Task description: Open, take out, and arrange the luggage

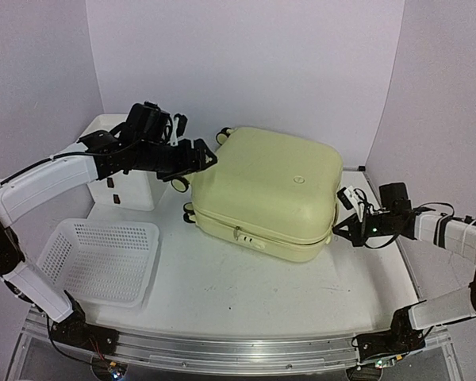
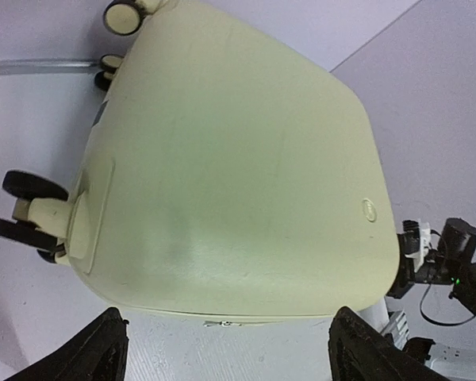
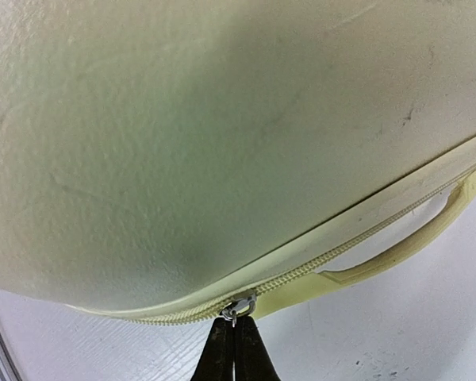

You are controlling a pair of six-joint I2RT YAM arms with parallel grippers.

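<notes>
Right gripper (image 3: 232,324) pinching zipper pull (image 3: 238,307) on the closed suitcase (image 3: 222,143).
I see my left gripper (image 2: 234,349) spread wide above its wheeled end.

white basket (image 1: 103,262) front-left | white box (image 1: 127,190) behind it | both on table (image 1: 246,290)

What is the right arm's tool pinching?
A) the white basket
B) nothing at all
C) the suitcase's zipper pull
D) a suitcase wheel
C: the right wrist view shows the right tool shut on the small metal zipper pull at the seam of the suitcase.
</notes>
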